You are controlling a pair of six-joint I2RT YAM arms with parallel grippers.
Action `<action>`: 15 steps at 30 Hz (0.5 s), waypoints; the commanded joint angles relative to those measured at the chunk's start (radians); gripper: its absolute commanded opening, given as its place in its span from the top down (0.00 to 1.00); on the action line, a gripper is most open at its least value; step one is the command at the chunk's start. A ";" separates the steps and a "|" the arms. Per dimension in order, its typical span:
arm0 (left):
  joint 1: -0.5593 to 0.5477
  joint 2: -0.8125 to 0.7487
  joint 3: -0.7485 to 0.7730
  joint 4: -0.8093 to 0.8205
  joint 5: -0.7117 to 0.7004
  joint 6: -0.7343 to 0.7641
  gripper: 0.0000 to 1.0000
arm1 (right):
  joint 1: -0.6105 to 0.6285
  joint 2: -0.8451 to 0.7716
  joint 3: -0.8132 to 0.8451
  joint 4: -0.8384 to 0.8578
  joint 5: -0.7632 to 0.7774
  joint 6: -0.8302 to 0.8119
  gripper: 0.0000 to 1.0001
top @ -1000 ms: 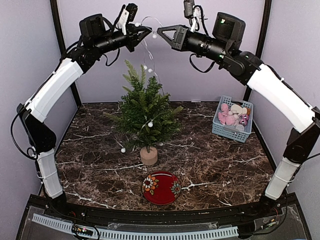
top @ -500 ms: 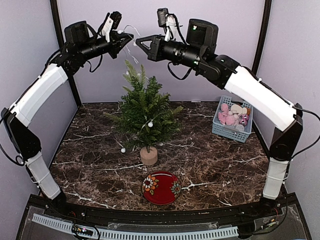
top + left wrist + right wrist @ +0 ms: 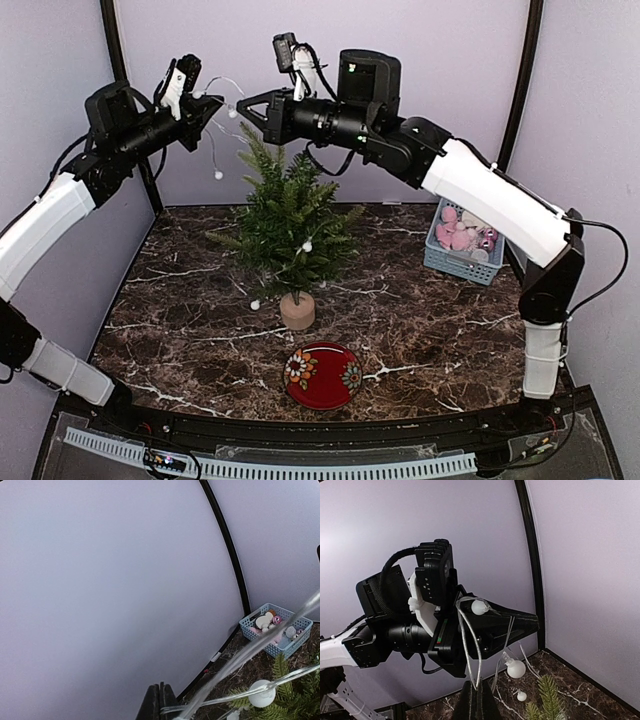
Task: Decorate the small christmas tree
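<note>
Garland wire [image 3: 218, 175] with white bulbs runs between the left hand [image 3: 212, 103] and right hand [image 3: 245, 104], both clamped tight on it, above the small christmas tree [image 3: 290, 225] standing mid-worktop [image 3: 430, 320], slightly toward the left edge.

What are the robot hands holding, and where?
The left end effector and right end effector each pinch the clear wire of the light string, not its bulbs.
</note>
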 commanded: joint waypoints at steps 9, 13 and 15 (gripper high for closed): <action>0.060 -0.203 -0.262 0.043 -0.179 -0.086 1.00 | 0.067 -0.052 -0.009 -0.072 -0.058 -0.051 1.00; 0.060 -0.252 -0.321 -0.003 -0.182 -0.117 1.00 | 0.084 -0.083 -0.061 -0.078 -0.040 -0.061 1.00; 0.060 -0.287 -0.371 -0.007 -0.173 -0.149 1.00 | 0.096 -0.097 -0.077 -0.090 -0.025 -0.071 1.00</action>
